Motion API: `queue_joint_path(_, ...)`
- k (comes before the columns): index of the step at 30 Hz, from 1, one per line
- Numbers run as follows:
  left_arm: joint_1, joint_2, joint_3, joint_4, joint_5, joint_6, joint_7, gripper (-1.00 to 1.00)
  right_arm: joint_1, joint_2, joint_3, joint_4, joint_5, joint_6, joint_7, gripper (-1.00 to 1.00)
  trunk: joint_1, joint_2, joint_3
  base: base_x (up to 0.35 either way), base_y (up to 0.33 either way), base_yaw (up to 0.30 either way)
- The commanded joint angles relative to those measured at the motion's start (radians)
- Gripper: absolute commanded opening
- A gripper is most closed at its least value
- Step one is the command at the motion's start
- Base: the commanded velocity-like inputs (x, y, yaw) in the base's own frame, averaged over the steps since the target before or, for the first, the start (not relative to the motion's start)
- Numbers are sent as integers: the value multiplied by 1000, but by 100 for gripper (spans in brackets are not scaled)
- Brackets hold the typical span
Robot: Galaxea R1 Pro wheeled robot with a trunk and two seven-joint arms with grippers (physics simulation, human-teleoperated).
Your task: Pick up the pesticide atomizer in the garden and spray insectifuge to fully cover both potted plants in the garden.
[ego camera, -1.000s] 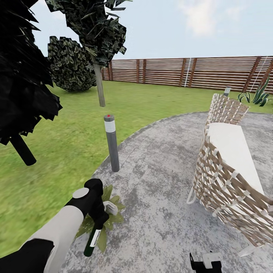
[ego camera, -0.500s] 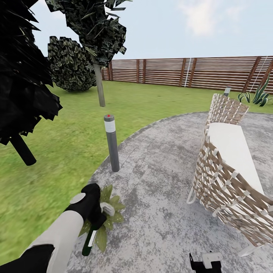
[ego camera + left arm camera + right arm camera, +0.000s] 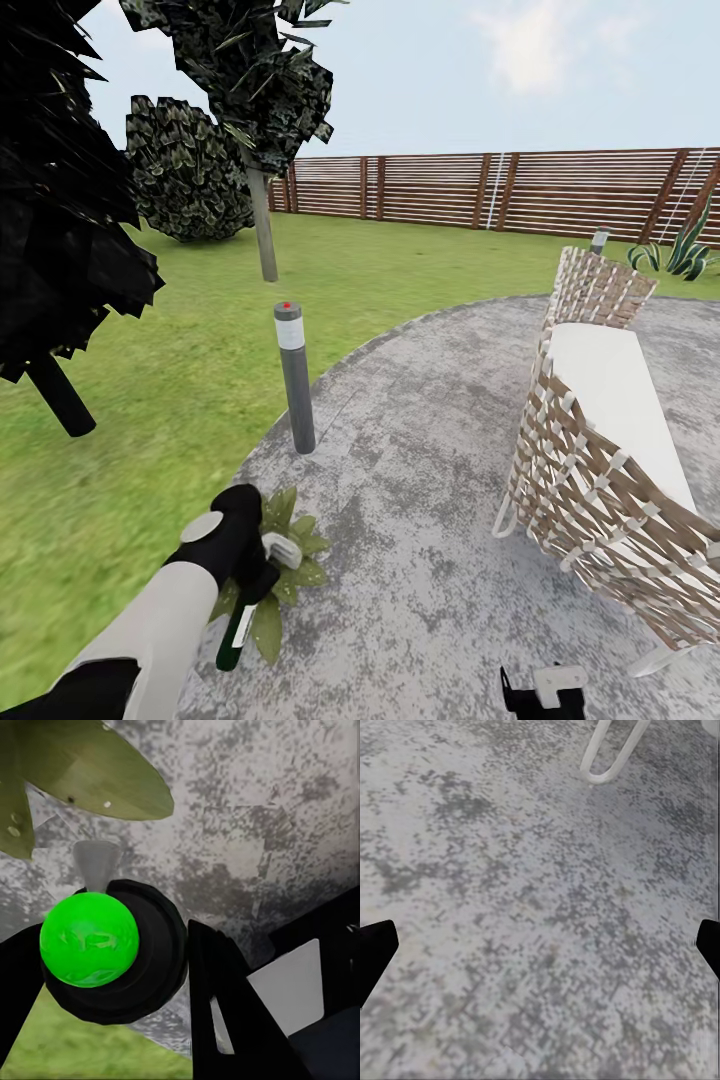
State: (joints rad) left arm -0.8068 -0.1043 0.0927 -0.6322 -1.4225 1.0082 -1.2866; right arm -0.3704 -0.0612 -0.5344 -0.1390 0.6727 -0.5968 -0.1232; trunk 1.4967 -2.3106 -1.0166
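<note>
Left gripper [image 3: 255, 570] clamped around the pesticide atomizer [image 3: 238, 628], bottle hanging below the fingers, trigger head over a potted plant [image 3: 290, 560] at the stone patio [image 3: 430, 520] edge, right gripper [image 3: 540, 945] fingers spread wide above bare paving.

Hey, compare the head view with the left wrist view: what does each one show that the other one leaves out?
Head view alone: the bollard lamp, the slatted fence, the woven chair, dark trees and sky, plus the pesticide atomizer seen from the side, tilted in the left claw.

Left wrist view alone: a bright green ball on the atomizer's round black top, between the black fingers.

Both: the potted plant leaves, the grey stone patio and lawn.
</note>
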Motion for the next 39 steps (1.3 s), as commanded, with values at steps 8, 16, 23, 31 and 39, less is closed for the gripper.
queue_joint_path(8,13,1,35,-10,-10,7,-9,-100,-1,-3,-2,1,11,-3,-7,100,0,0,-1,0,0,0)
queue_joint_path(16,-1,7,41,-20,-11,7,45,-100,-1,-3,-2,2,11,-2,-7,100,0,0,-1,0,0,0)
queue_joint_path(23,-1,21,89,-21,-11,6,91,-100,-1,-2,-2,2,11,-1,-7,100,0,0,-1,0,0,0)
queue_joint_path(31,-42,8,90,-20,-8,7,102,-100,-1,-2,-2,2,11,-1,-6,100,0,0,-1,0,0,0)
queue_joint_path(39,-48,7,93,-17,48,7,98,-100,-1,-2,-2,2,11,-1,-6,100,0,0,-1,0,0,0)
